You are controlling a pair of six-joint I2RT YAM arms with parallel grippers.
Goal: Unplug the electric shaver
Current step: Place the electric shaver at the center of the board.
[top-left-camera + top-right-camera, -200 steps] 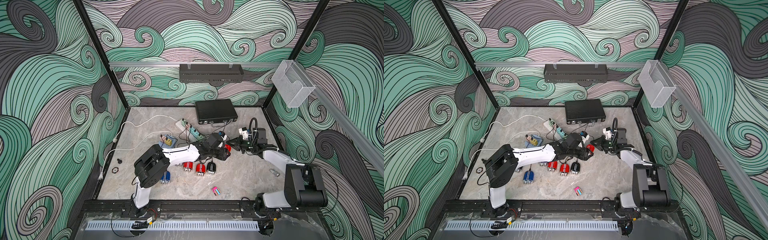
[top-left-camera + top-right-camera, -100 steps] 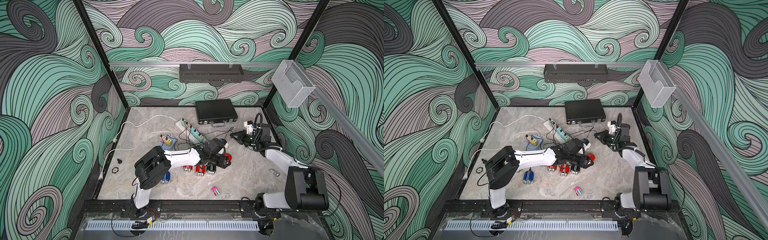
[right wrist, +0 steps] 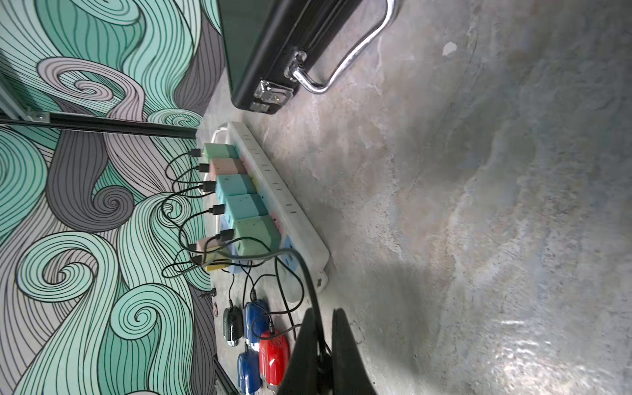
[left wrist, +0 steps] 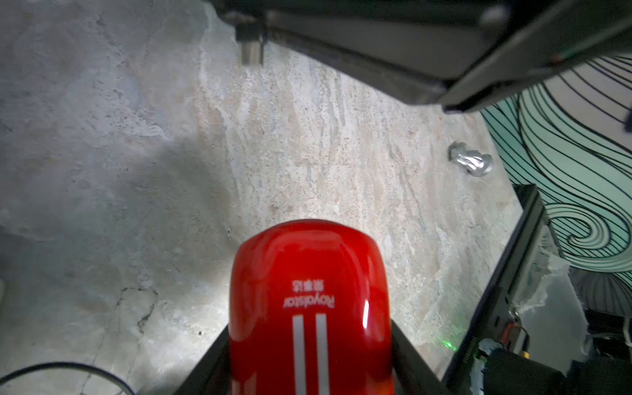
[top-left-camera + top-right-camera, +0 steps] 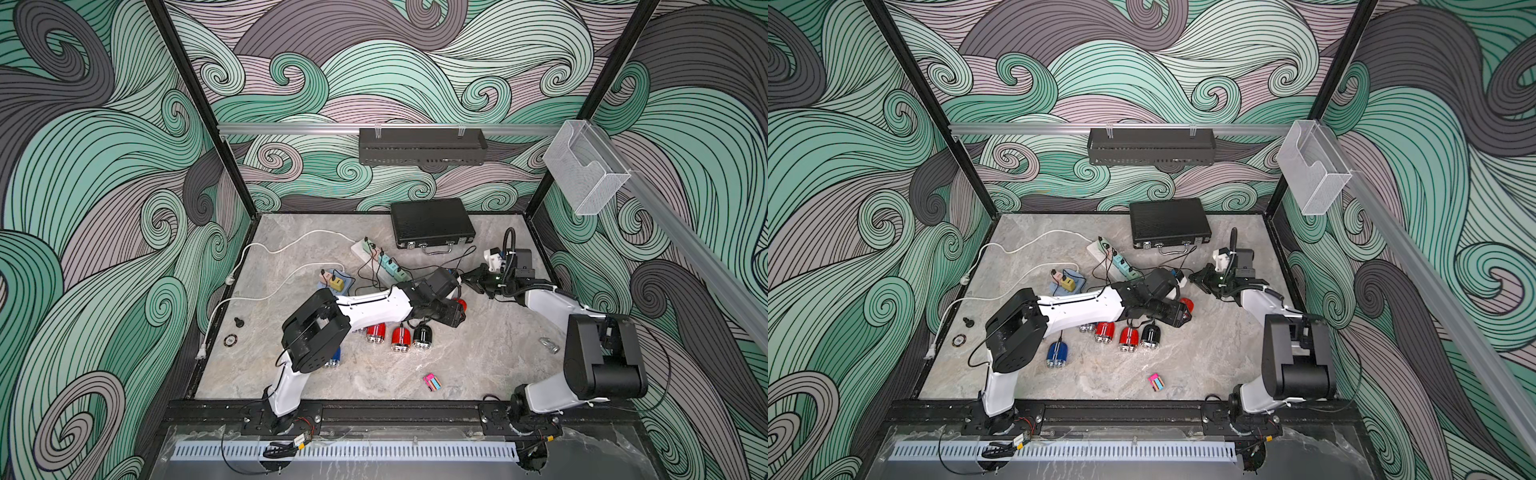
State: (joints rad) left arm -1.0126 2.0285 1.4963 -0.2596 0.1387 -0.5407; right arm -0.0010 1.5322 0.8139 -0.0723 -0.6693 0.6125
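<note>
My left gripper (image 4: 309, 376) is shut on the red electric shaver (image 4: 309, 307), whose rounded end sticks out past the fingers with no cable in it. In both top views that shaver (image 5: 460, 303) (image 5: 1187, 304) peeks out at the left gripper (image 5: 455, 312), mid-table. Just behind it, my right gripper (image 5: 471, 277) (image 3: 323, 345) is shut on the plug end of a thin black cable (image 3: 307, 273). The cable runs back to the chargers on the white power strip (image 3: 284, 205) (image 5: 376, 259).
Two red shavers (image 5: 376, 332) (image 5: 401, 338) and a black one (image 5: 423, 336) lie in front of the left arm, a blue one (image 5: 1057, 353) beside its base. A black case (image 5: 432, 222) sits at the back. A pink item (image 5: 432, 382) and a silver piece (image 5: 548, 345) lie near the front right.
The right gripper pulled back and away from the shaver with the cable end in it. The left gripper shifted a little forward and right, still holding the red shaver.
</note>
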